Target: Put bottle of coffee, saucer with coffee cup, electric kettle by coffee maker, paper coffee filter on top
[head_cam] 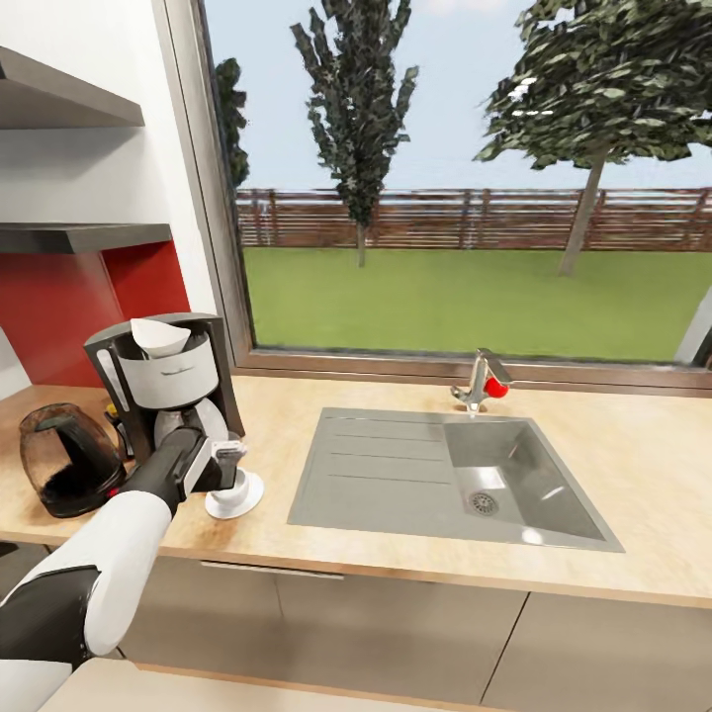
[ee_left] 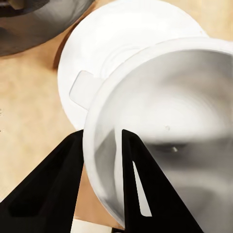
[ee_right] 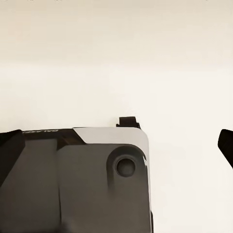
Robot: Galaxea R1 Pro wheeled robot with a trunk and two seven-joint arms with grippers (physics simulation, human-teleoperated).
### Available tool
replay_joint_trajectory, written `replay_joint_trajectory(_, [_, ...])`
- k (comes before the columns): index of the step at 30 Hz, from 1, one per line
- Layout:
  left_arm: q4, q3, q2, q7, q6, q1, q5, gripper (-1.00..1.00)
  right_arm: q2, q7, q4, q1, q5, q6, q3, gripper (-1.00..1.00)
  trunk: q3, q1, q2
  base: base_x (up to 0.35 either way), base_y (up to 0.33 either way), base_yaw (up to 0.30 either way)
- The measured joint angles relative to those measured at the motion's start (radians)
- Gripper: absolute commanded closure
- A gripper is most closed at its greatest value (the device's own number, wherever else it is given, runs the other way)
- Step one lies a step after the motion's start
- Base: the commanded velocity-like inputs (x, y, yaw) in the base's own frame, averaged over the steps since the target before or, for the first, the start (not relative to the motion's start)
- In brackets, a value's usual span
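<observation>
Left claw (ee_left: 102,160) pinching the smooth white cup's (ee_left: 170,126) rim over a round white saucer (ee_left: 111,43), glossy black-and-white coffee maker (head_cam: 173,381) behind, paper filter (head_cam: 158,336) on top, dark kettle (head_cam: 64,470) left, right claw's state unclear, no legible writing.

white coffee cup (ee_left: 165,121) on white saucer (head_cam: 234,497); black-and-white coffee maker (head_cam: 173,381); dark translucent kettle (head_cam: 67,460); red backsplash (head_cam: 79,307) at nine o'clock.

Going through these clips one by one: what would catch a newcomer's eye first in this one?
The left end effector pinches the rim of a white cup over the saucer, right beside the coffee maker at the counter's left end. A paper filter sits in the maker's top and a dark kettle stands on its other side. To the right lies the grey sink under a big window.
</observation>
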Motion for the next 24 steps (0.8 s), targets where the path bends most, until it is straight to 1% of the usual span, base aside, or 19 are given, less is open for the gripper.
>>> replay_joint_trajectory(7, [0.0, 0.0, 0.001, 0.0, -0.006, 0.0, 0.001, 1.0, 0.0, 0.0, 0.0, 0.0, 0.0, 0.0, 0.0, -1.0, 0.0, 0.0, 0.0, 0.113, 0.0, 0.0])
replay_joint_trajectory(24, [0.001, -0.002, -0.001, 0.0, -0.006, 0.015, 0.001, 1.0, 0.0, 0.0, 0.0, 0.0, 0.0, 0.0, 0.0, -1.0, 0.0, 0.0, 0.0, 0.006, 0.0, 0.0])
